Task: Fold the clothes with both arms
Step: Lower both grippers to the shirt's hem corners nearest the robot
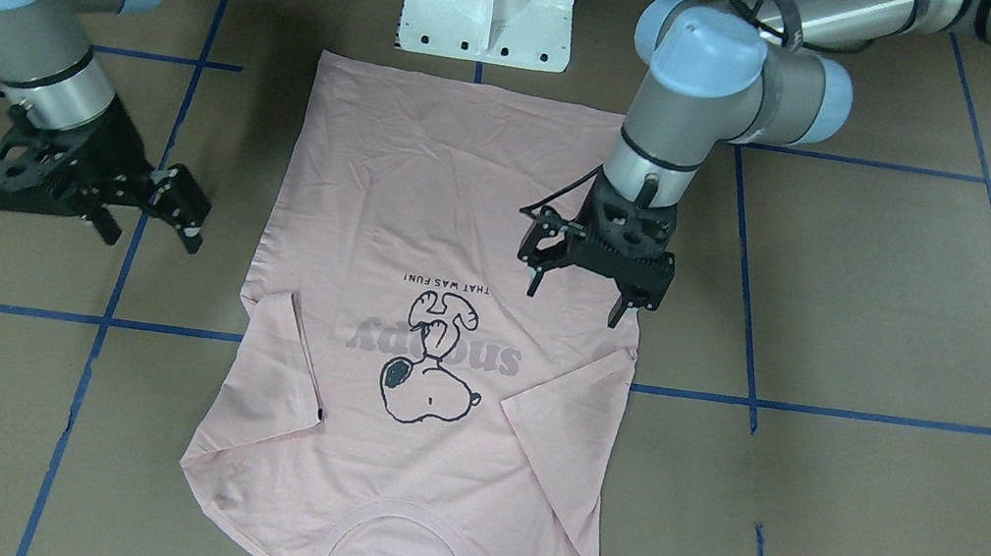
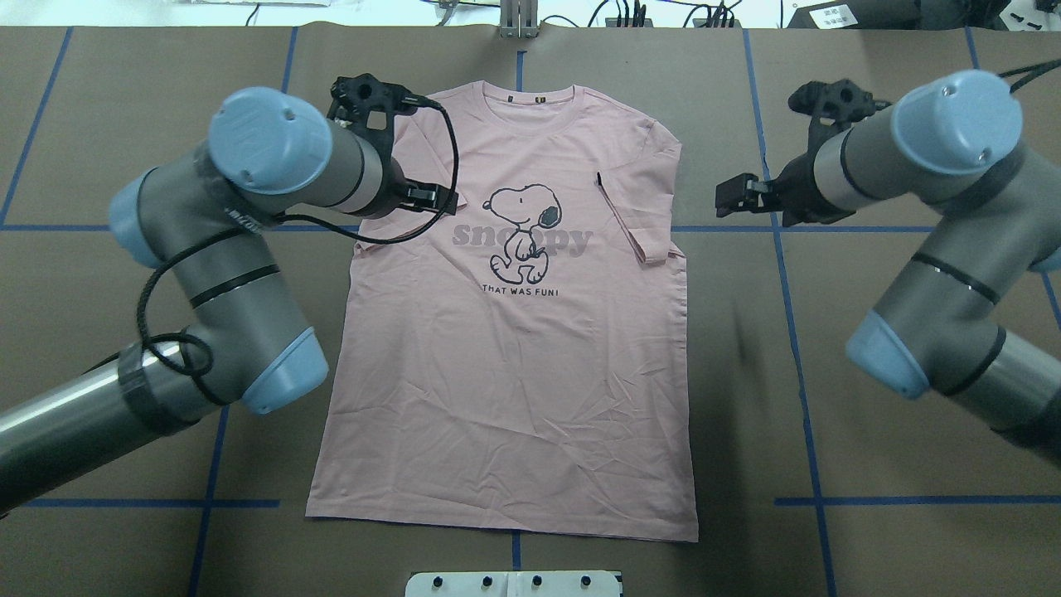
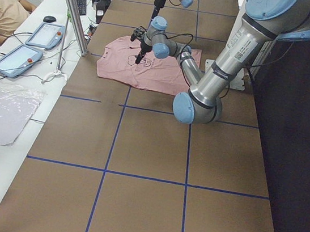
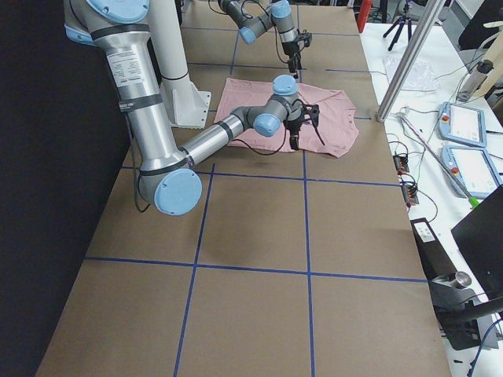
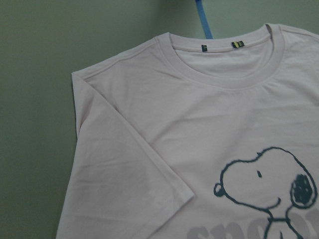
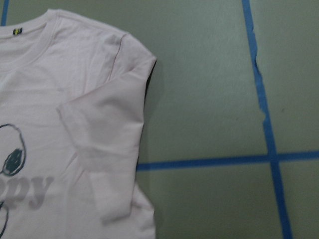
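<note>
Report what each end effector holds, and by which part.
Nothing is held. The left end effector and the right end effector are open; the T-shirt lies ungripped.

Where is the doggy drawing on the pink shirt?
In the overhead view the cartoon dog sits mid-chest on the pink T-shirt, overlapping the grey lettering, just under the collar in the picture.

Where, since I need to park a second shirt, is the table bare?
Bare table between the shirt and the right arm, and at both table ends. Crowded by the sleeves, where the left gripper and right gripper hover open.
</note>
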Available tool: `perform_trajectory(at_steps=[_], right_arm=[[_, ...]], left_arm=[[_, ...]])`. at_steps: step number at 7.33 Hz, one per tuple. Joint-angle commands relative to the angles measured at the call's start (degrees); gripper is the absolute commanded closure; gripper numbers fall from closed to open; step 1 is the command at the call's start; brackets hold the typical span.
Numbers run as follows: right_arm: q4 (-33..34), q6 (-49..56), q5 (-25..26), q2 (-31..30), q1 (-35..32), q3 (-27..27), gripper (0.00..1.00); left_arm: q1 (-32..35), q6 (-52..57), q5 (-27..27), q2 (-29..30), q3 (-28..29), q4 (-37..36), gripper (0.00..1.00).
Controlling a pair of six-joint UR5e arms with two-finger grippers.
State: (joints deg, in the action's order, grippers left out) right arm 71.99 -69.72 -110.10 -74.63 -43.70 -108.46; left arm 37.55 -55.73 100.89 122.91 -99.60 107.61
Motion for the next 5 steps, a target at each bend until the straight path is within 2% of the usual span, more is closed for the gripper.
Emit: perform_trajectory(at_steps=[1, 3, 4, 5], right_arm=[[10.9, -15.4, 12.8, -5.9, 16.4, -17.9, 0.0], [10.9, -28.1, 24.5, -9.2, 30.9, -21.3, 0.05], [11.1, -32.5, 28.1, -10.3, 35.4, -21.3, 0.11], [11.1, -33.9, 30.0, -10.9, 37.6, -21.3, 0.12]], left_arm=[[-5.2, -3.5, 0.2, -8.3, -10.9, 0.1, 0.0], [-9.3, -7.3, -0.3, -15.4, -17.9, 0.3, 0.0], [-12.4, -10.7, -0.6, -19.9, -20.6, 0.4, 0.0], [-16.3, -15.4, -3.8, -22.7, -21.1, 0.5, 0.19]])
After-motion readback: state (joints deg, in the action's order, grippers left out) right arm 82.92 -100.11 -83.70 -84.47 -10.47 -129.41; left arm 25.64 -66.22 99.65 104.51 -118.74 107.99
